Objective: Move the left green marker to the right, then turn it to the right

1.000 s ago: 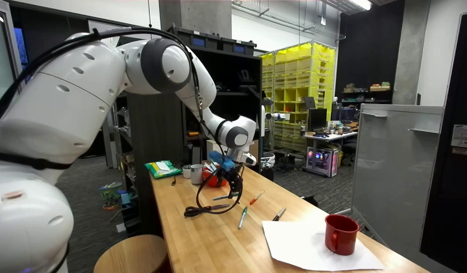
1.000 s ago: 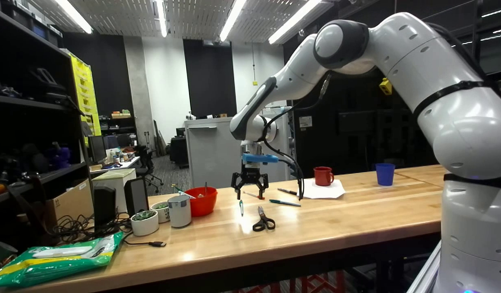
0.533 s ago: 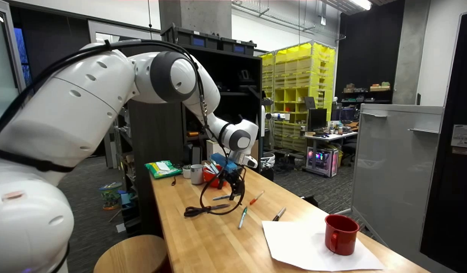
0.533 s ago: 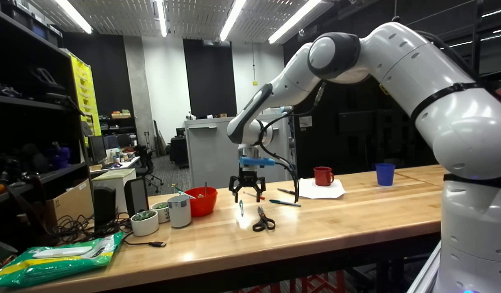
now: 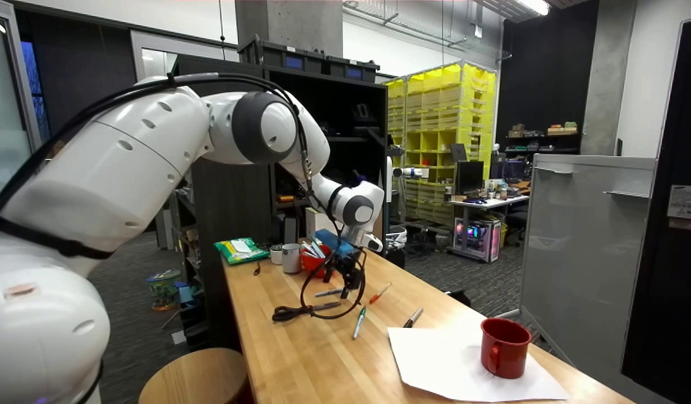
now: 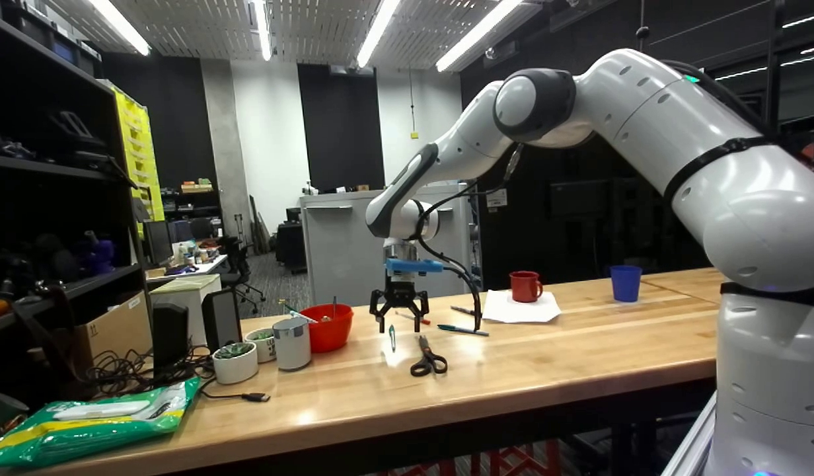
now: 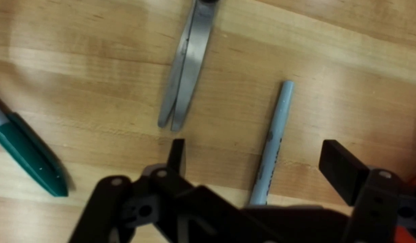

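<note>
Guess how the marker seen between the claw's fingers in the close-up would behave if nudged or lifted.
The marker looks slim and rounded, so it may roll when nudged. It runs straight and seems made of hard plastic, so should probably stay stiff. Being thin, it is likely light to lift.

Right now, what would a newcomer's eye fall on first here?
The big white arm likely comes first, arching over the wooden table in both exterior views, its open gripper framing a marker in the wrist view. Next come the red mug on white paper, and the tall yellow shelving in the background.
</note>
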### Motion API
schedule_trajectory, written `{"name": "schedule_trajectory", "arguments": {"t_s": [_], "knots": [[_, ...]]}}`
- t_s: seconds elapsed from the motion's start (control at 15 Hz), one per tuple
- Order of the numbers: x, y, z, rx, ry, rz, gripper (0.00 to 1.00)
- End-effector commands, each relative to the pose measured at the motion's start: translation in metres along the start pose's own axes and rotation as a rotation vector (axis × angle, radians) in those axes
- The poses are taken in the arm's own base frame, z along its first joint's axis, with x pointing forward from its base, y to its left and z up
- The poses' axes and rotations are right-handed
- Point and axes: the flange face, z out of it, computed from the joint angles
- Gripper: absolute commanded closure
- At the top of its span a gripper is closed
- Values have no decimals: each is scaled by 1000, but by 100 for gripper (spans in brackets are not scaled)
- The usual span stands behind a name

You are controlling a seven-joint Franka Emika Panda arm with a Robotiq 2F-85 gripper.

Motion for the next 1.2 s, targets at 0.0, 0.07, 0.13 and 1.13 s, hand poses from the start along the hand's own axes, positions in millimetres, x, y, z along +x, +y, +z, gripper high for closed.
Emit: {"name": "schedule_trajectory", "arguments": {"t_s": [0.0,0.07,0.13,1.13], "knots": [[7,-5,1,-23,-21,5,0],[8,-6,2,-25,-25,5,0],[10,-6,3,-26,-27,5,0],[17,-16,2,-181,-58,-7,28]]}}
